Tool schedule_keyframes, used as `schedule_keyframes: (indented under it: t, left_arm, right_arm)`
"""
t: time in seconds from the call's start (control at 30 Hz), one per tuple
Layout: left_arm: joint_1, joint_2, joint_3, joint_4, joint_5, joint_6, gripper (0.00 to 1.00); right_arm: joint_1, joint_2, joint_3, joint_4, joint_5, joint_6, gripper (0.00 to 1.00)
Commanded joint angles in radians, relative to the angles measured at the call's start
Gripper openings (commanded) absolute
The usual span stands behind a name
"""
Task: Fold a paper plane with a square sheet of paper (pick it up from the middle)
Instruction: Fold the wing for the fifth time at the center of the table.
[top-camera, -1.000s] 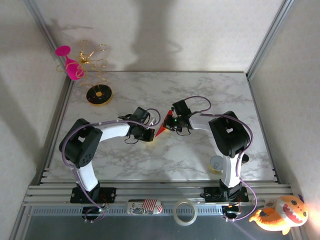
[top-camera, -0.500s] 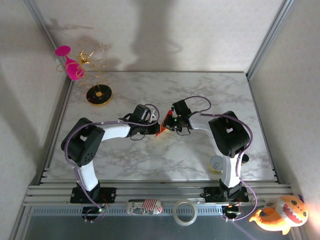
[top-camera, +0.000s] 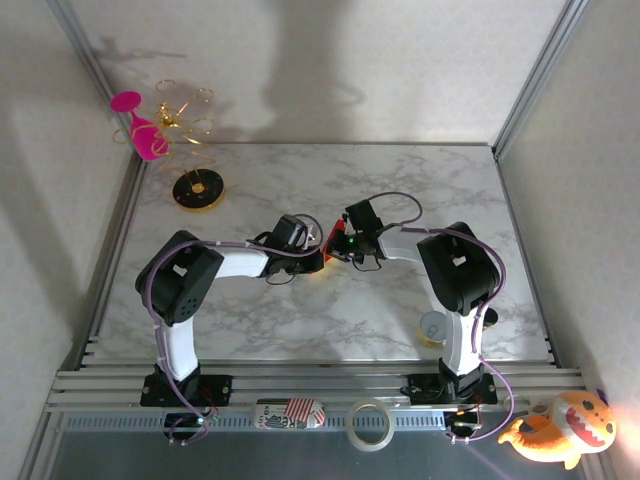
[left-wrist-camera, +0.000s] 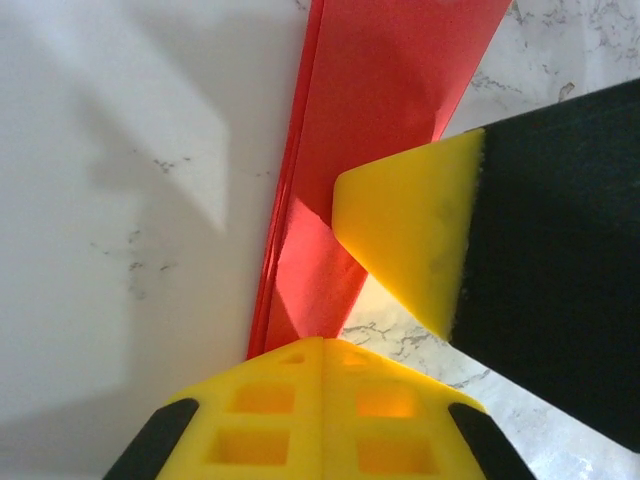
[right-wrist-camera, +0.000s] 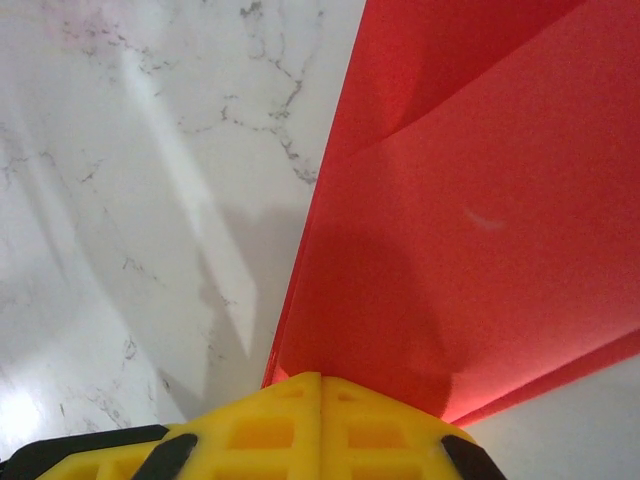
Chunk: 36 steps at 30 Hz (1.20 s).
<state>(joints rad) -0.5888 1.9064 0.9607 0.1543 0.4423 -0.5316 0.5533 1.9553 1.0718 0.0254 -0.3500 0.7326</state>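
Note:
The red paper, folded into a narrow layered strip (left-wrist-camera: 385, 90), lies flat on the marble table (top-camera: 300, 310) near its middle; only a sliver (top-camera: 331, 240) peeks out between the two wrists from above. My left gripper (left-wrist-camera: 322, 346) is shut, its joined yellow tips resting on the strip's near end. My right gripper (right-wrist-camera: 320, 378) is also shut, tips set down on the broad red panel (right-wrist-camera: 480, 210) close to its folded edge. One yellow fingertip (left-wrist-camera: 410, 230) of the right gripper sits on the paper just ahead of the left one. Seen from above, the left gripper (top-camera: 316, 258) and right gripper (top-camera: 338, 246) almost touch.
A gold wire stand (top-camera: 197, 188) with a pink wine glass (top-camera: 148, 136) stands at the back left corner. A small round tin (top-camera: 433, 327) sits by the right arm's base. On the near rail lie a tape roll (top-camera: 369, 423), a striped pouch (top-camera: 290, 412) and an orange plush toy (top-camera: 562, 426).
My left arm has swung right and its gripper has slid in against the right gripper, covering most of the red paper. The right arm has stayed put.

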Motion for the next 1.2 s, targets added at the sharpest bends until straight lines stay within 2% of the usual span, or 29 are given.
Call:
schedule_keyframes:
  t: [0.0, 0.17, 0.47, 0.67, 0.8, 0.93, 1.03, 1.17]
  left_arm:
    - [-0.008, 0.029, -0.04, -0.11, -0.096, 0.007, 0.0]
    - [-0.008, 0.032, -0.102, -0.11, -0.1, -0.012, 0.0]
    - [-0.006, 0.048, -0.151, -0.085, -0.088, -0.034, 0.0]
    - [-0.006, 0.042, -0.146, -0.083, -0.079, -0.031, 0.0]
    - [-0.007, 0.033, -0.13, -0.077, -0.067, -0.025, 0.0]
    - [-0.008, -0.004, -0.082, -0.057, -0.012, -0.029, 0.0]
    - [-0.008, -0.084, -0.037, -0.021, 0.021, -0.056, 0.12]
    - [0.004, -0.194, -0.01, -0.013, -0.023, -0.078, 0.3]
  right_arm:
    - [-0.043, 0.028, -0.079, 0.035, 0.088, -0.021, 0.04]
    - [-0.127, 0.017, -0.13, 0.131, 0.084, -0.019, 0.04]
    - [-0.229, 0.028, -0.078, 0.079, 0.206, -0.073, 0.04]
    - [-0.308, 0.059, -0.048, 0.077, 0.226, -0.073, 0.04]
    - [-0.329, 0.038, -0.013, 0.057, 0.246, -0.09, 0.05]
    - [-0.321, -0.048, -0.001, 0.028, 0.248, -0.115, 0.07]
    - [-0.292, -0.138, -0.007, -0.02, 0.285, -0.14, 0.11]
    - [-0.236, -0.218, -0.009, -0.109, 0.347, -0.136, 0.24]
